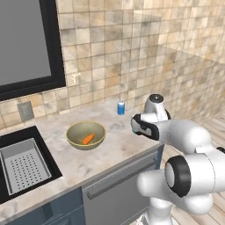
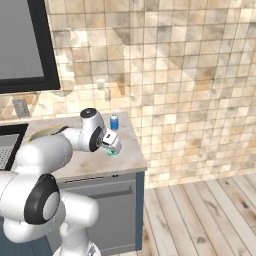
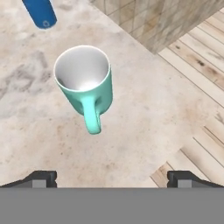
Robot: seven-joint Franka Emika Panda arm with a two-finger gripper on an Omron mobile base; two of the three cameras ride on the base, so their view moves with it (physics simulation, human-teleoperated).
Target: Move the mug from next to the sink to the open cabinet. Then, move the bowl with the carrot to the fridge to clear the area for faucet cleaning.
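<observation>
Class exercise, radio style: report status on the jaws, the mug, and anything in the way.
Gripper above the mug, jaws open, nothing held. Mug upright on the counter, handle toward the hand. Blue can stands beyond it, apart.

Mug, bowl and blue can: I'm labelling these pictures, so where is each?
mug (image 3: 87,89), hand view, teal outer wall.
bowl (image 1: 75,138), left base view, olive inner wall.
blue can (image 1: 121,108), left base view, its side.

1. Mug (image 3: 85,83): teal, white inside, upright, empty, on the counter near its end edge.
2. Bowl (image 1: 85,135): olive-yellow, upright beside the sink (image 1: 24,169).
3. Carrot (image 1: 88,139): orange, lying inside the bowl.
</observation>
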